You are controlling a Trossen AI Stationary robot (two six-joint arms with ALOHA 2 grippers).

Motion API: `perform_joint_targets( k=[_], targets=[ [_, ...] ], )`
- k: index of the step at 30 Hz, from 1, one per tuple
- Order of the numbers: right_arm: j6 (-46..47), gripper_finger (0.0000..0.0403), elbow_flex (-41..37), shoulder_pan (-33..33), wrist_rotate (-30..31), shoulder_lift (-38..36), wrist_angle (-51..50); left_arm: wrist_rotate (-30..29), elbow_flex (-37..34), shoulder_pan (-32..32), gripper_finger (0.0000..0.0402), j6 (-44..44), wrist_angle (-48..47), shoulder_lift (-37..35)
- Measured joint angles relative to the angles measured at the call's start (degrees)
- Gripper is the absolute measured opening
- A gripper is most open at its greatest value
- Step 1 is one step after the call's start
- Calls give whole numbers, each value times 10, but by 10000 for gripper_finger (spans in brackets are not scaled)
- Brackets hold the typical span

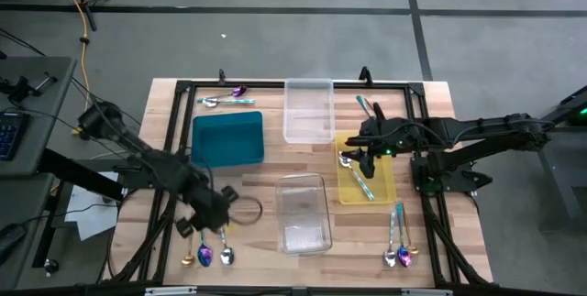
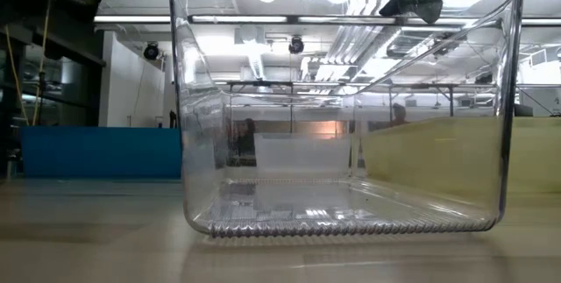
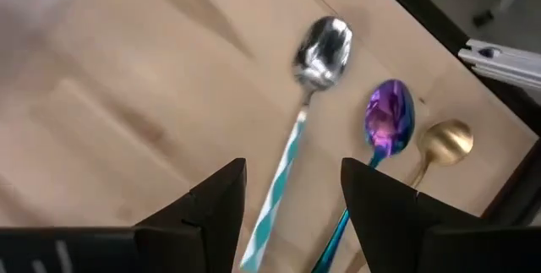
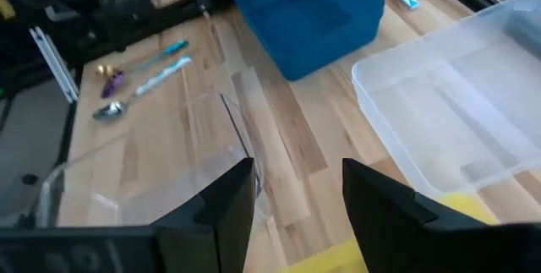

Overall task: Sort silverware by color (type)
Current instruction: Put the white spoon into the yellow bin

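The left jaws (image 3: 292, 210) are released over a thin, light, slippery striped spoon (image 3: 308, 95) at the counter's (image 1: 266, 195) seven o'clock corner, best pinched by its stiff handle, beside shiny purple (image 3: 389, 119) and gold (image 3: 443, 144) spoons, while the right jaws (image 4: 297, 201) hang released over the yellow tray (image 1: 387, 179).

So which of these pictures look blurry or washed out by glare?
Low view: ceiling lights glare through the clear plastic tray, table foreground soft. Left wrist view: far corner smeared, striped-handled silver spoon fairly sharp. High view: evenly lit, faint shadows.
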Motion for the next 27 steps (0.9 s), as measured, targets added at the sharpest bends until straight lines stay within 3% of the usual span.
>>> perform_joint_targets(
  k=[8, 17, 23, 27],
  targets=[
    [-1, 171, 0, 0, 0, 0, -21, -28, 0, -61, 188, -40, 48, 122],
    [-11, 171, 0, 0, -2, 0, -30, -62, 0, -72, 188, -27, 51, 218],
    [-10, 171, 0, 0, -2, 0, -30, -79, 4, -69, 185, -19, 52, 252],
    [-10, 171, 0, 0, -2, 0, -30, -90, 3, -68, 155, -12, 54, 255]
  ],
)
